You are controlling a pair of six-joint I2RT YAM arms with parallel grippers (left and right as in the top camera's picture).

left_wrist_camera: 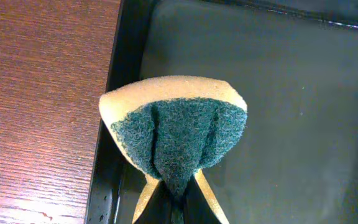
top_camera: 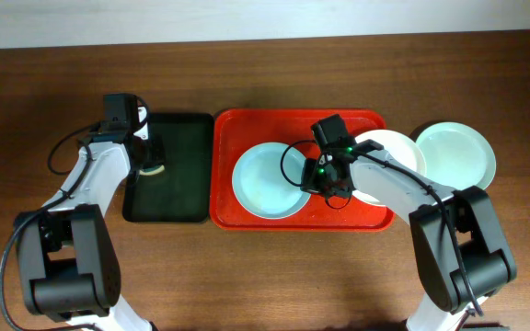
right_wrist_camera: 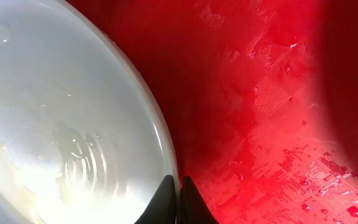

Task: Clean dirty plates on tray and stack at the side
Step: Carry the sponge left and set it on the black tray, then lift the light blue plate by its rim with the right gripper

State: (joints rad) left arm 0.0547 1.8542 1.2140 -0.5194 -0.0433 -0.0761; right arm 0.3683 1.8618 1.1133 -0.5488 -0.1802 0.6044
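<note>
A pale mint-blue plate [top_camera: 263, 180] lies on the red tray [top_camera: 247, 126]. A white plate [top_camera: 396, 151] rests at the tray's right end, and a second mint-blue plate [top_camera: 455, 154] sits on the table to its right. My right gripper [top_camera: 328, 184] is at the right rim of the middle plate. In the right wrist view its fingers [right_wrist_camera: 179, 186] are shut on the rim of that wet, smeared plate [right_wrist_camera: 61, 124], above the red tray [right_wrist_camera: 260, 93]. My left gripper [top_camera: 152, 165] is shut on a yellow and green sponge [left_wrist_camera: 173, 124] over the black tray [left_wrist_camera: 291, 93].
The narrow black tray [top_camera: 184, 184] lies just left of the red tray. Brown wooden table [left_wrist_camera: 36, 93] surrounds both trays. Water droplets lie on the red tray's floor [right_wrist_camera: 347, 208]. A pale wall edge runs along the back of the table.
</note>
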